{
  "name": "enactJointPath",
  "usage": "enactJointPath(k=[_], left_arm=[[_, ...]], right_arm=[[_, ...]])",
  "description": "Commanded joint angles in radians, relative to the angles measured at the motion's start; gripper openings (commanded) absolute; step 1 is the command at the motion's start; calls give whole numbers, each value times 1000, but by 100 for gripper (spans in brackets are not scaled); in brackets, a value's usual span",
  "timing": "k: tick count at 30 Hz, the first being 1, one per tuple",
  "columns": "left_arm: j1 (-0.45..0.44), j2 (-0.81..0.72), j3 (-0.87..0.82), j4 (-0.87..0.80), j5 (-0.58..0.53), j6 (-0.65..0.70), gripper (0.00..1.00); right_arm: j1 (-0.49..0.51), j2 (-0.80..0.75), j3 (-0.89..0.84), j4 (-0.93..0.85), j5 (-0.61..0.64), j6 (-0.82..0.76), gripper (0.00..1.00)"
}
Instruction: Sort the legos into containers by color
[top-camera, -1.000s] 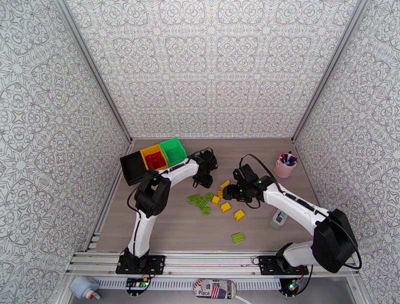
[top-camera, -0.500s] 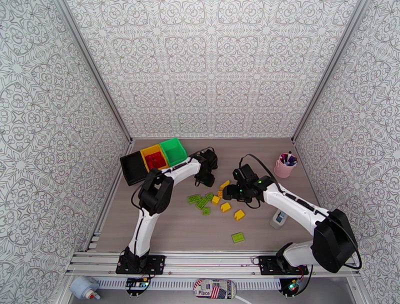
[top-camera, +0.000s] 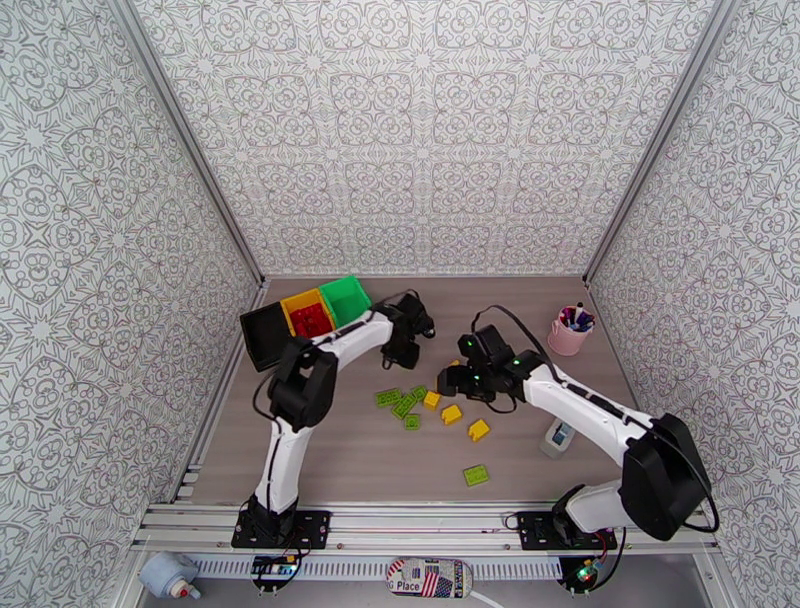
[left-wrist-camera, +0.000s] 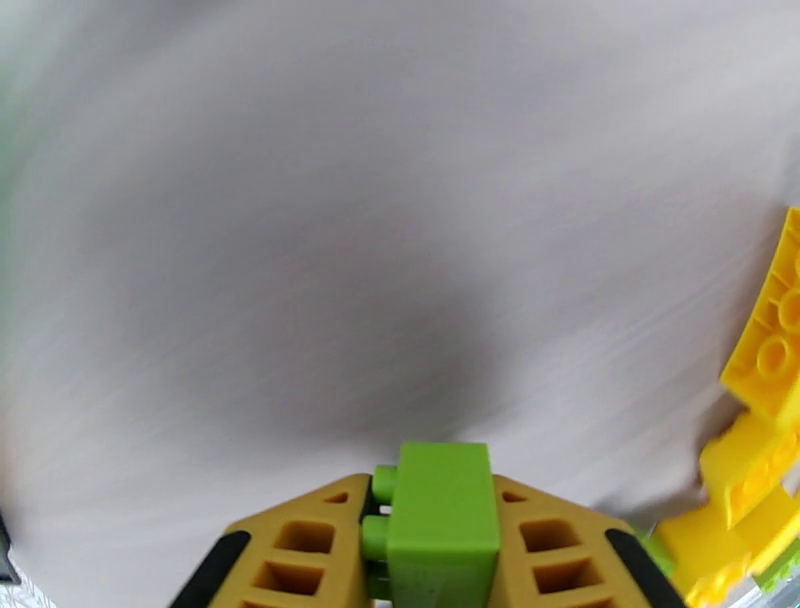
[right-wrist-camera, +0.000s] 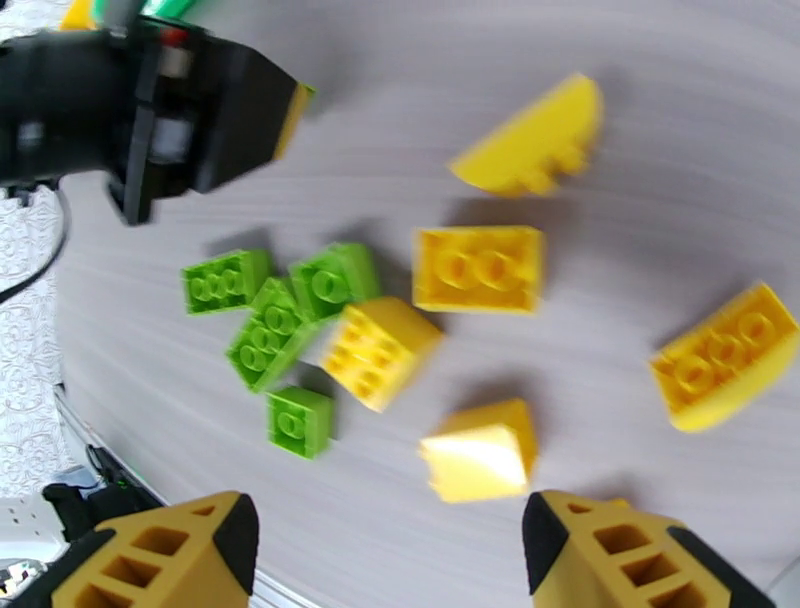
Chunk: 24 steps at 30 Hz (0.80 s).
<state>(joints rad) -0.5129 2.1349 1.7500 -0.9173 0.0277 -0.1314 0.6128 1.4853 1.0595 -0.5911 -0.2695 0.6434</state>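
While the left gripper (left-wrist-camera: 437, 565) is pinching a lime green brick (left-wrist-camera: 445, 495) tight between its tan fingers (left-wrist-camera: 300, 545), it is hanging over bare tabletop (top-camera: 340, 460) just in front of the three containers, though the wrist view is too blurred for me to say how far above the surface. Its neighbour, the right gripper (right-wrist-camera: 390, 545), is hovering with its jaws standing well apart and holding nothing, right over the scattered legos in the middle. Beneath it a cluster of green bricks (right-wrist-camera: 270, 315) is lying touching one another, with a handful of yellow bricks (right-wrist-camera: 478, 268) spreading out beside them. One more green brick (top-camera: 476, 475) is sitting alone, nearer the arm bases. Along the far left edge the black bin (top-camera: 262, 338), the yellow bin (top-camera: 298, 299) and the green bin (top-camera: 348, 300) are standing in a row, touching; red bricks (top-camera: 312, 321) are lying in the yellow one. A pink cup of pens (top-camera: 570, 335) is standing at the far right.
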Motion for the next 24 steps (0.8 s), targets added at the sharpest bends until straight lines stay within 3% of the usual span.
enactJointPath(k=[1, 5, 10, 17, 20, 24], left_arm=[[90, -101, 7, -23, -42, -32, 30], [176, -80, 107, -64, -99, -31, 32], [263, 83, 412, -178, -111, -31, 33], [311, 328, 815, -334, -140, -66, 68], [320, 295, 787, -323, -147, -98, 76], [276, 125, 547, -206, -174, -81, 83]], right_arm=[[50, 60, 101, 54, -43, 22, 73], [75, 119, 196, 46, -50, 25, 72], [77, 136, 270, -11, -19, 3, 72], [73, 91, 268, -90, 56, -29, 73], [69, 55, 229, -103, 82, -34, 73], [56, 7, 158, -108, 104, -33, 74]])
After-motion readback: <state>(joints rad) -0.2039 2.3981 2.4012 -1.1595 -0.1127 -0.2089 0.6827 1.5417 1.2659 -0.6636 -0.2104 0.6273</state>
